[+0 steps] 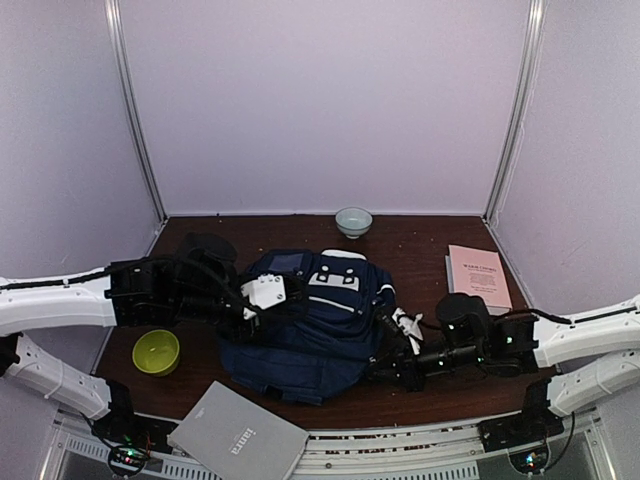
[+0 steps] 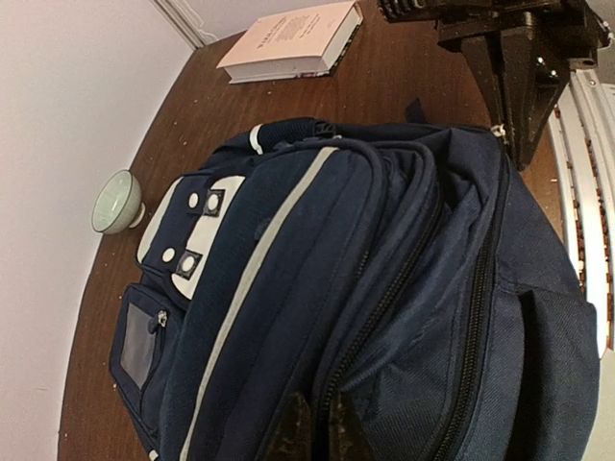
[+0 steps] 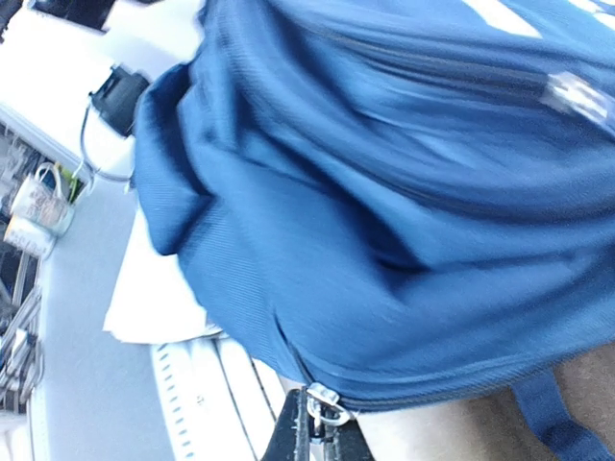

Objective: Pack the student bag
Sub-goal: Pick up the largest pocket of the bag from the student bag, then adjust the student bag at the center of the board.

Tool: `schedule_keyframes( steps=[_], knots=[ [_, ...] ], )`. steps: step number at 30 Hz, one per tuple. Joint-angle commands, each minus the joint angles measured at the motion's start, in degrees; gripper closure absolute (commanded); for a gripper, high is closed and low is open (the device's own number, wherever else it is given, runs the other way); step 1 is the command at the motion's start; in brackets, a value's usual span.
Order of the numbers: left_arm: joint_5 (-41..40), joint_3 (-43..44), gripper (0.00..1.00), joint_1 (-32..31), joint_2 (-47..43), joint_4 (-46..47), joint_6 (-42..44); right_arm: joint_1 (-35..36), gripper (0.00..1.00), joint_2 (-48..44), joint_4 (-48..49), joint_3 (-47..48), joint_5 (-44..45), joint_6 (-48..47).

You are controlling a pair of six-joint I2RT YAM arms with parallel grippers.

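Pale lilac walls are enclosing a dark brown wooden worktop (image 1: 420, 250), and the student bag (image 1: 310, 330) is lying in its middle, reaching towards the near edge, with its navy fabric bulging and its white-patched top facing the far edge. From the left side the left gripper (image 2: 312, 427) is pressing into the upper left part of the bag. Its fingers are sitting closed together right at a zip line, though it is not showing whether any fabric is caught between them. From the right side the right gripper (image 3: 312, 432) is reaching low against the bag's near right flank, with its fingers closed and pinching a small metal zip pull (image 3: 327, 408) at the end of a zip seam. A small pale bowl (image 1: 353, 221) is standing at the middle of the far edge, just behind the bag. A pink book (image 1: 478, 276) is lying flat near the right edge. A green bowl (image 1: 156, 351) is sitting near the left edge, just beside the bag. A grey book (image 1: 238, 438) is lying tilted across the near edge, hanging partly over it.
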Motion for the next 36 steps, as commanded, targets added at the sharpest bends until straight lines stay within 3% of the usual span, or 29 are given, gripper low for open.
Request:
schedule_keyframes(
  steps=[1,4,7,10,13,16,21,26,30,36],
  knots=[
    [1.8,3.3,1.0,1.8,1.3,12.9,-3.6,6.5,1.0,0.2,-8.5,7.5,-4.7,-0.6],
    [9.4,4.4,1.0,1.7,3.2,15.4,-6.0,7.9,1.0,5.2,-7.4,13.1,-5.6,1.2],
    [11.0,5.0,1.0,1.5,3.7,17.3,-8.2,7.7,1.0,7.6,-5.6,17.1,-7.0,4.1],
    [13.0,3.4,1.0,1.5,2.1,19.5,-9.7,6.0,1.0,6.7,-9.4,19.2,-2.8,6.1],
    [12.0,2.6,1.0,-0.4,1.0,19.8,-10.7,1.7,1.0,6.4,-14.9,20.2,0.5,7.5],
    [7.8,3.4,1.0,-6.7,0.7,18.6,-6.3,-2.7,1.0,7.0,-18.5,21.8,2.9,7.6],
    [15.4,1.5,1.0,-9.6,-0.8,27.5,-10.9,-10.6,1.0,11.5,-24.3,29.4,0.0,3.0],
    [19.6,8.3,1.0,-11.9,4.2,23.2,-9.9,-13.4,1.0,17.3,-35.7,43.0,1.3,-6.1],
    [22.9,8.8,0.94,-12.0,4.0,22.0,-9.2,-13.4,1.0,18.8,-45.1,50.6,6.9,-13.4],
    [19.6,7.9,0.88,-12.0,-1.1,20.5,-6.6,-13.5,1.0,17.7,-55.3,66.4,18.9,-22.7]
  ],
)
